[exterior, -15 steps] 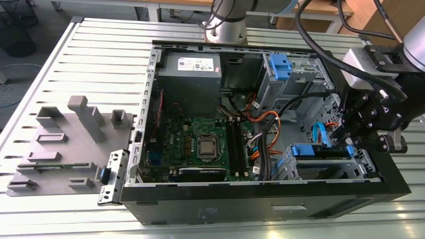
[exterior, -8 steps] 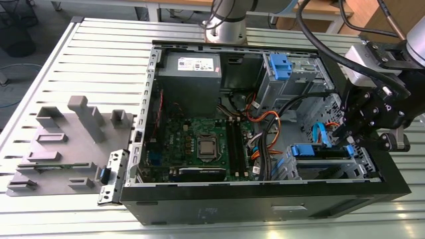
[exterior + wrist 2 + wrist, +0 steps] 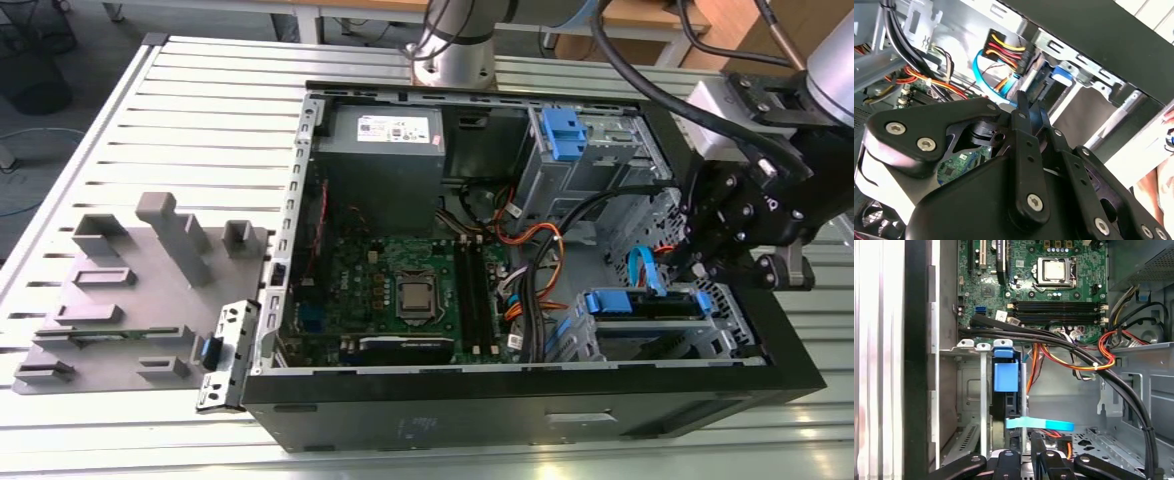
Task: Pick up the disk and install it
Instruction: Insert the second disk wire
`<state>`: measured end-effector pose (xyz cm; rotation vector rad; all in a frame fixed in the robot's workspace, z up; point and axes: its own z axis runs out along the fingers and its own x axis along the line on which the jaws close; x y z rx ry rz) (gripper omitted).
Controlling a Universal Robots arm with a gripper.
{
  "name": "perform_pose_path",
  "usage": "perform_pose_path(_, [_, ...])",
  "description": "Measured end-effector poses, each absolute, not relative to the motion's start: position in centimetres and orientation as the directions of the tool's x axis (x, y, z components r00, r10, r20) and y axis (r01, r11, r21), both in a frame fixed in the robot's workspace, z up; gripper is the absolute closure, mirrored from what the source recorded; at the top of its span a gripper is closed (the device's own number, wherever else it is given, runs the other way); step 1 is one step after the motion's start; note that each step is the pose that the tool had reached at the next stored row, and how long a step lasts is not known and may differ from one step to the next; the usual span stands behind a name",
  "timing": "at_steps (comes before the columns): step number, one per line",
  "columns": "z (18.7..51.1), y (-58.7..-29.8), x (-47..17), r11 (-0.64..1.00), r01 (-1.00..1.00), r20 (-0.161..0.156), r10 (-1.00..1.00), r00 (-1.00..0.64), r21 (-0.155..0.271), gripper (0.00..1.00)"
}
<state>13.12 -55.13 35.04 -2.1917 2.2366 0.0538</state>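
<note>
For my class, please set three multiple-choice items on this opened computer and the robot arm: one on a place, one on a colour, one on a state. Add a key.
1. Where is the gripper?
A. at the case's edge on the exterior view's left
B. at the drive cage on the exterior view's right
C. high over the case's middle

2. What colour is the bracket on the disk?
A. red
B. blue
C. green

3. How is the computer case?
A. closed
B. side open
C. upside down

Key: 1 B, it hangs right at the cage; 2 B, blue plastic shows in the first wrist view; 3 B, the motherboard lies bare.
</note>
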Motion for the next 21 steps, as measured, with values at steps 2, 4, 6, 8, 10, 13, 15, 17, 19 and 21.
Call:
perform_pose_path(2, [35.03, -54.76, 13.12, 0.020, -1.000, -0.031, -0.999, -0.021, 0.018, 0.76])
perform_pose_path(4, [35.01, -54.43, 13.12, 0.020, -1.000, -0.031, -0.999, -0.021, 0.018, 0.76])
perform_pose_path(6, [35.00, -54.21, 13.12, 0.020, -1.000, -0.031, -0.999, -0.021, 0.018, 0.76])
perform_pose_path(8, [35.00, -54.11, 13.13, 0.020, -1.000, -0.033, -0.999, -0.021, 0.018, 0.76])
perform_pose_path(10, [34.98, -54.06, 13.25, 0.020, -1.000, -0.034, -0.999, -0.020, 0.018, 0.76])
perform_pose_path(13, [34.93, -53.97, 13.75, 0.020, -1.000, -0.035, -0.999, -0.020, 0.018, 0.76])
perform_pose_path(15, [34.93, -53.95, 13.85, 0.020, -1.000, -0.035, -0.999, -0.021, 0.018, 0.76])
perform_pose_path(17, [34.92, -53.95, 13.85, 0.020, -1.000, -0.035, -0.999, -0.021, 0.018, 0.76])
perform_pose_path(19, [34.92, -53.95, 13.86, 0.020, -1.000, -0.035, -0.999, -0.021, 0.018, 0.76])
perform_pose_path(21, [34.92, -53.95, 13.87, 0.020, -1.000, -0.035, -0.999, -0.021, 0.018, 0.75])
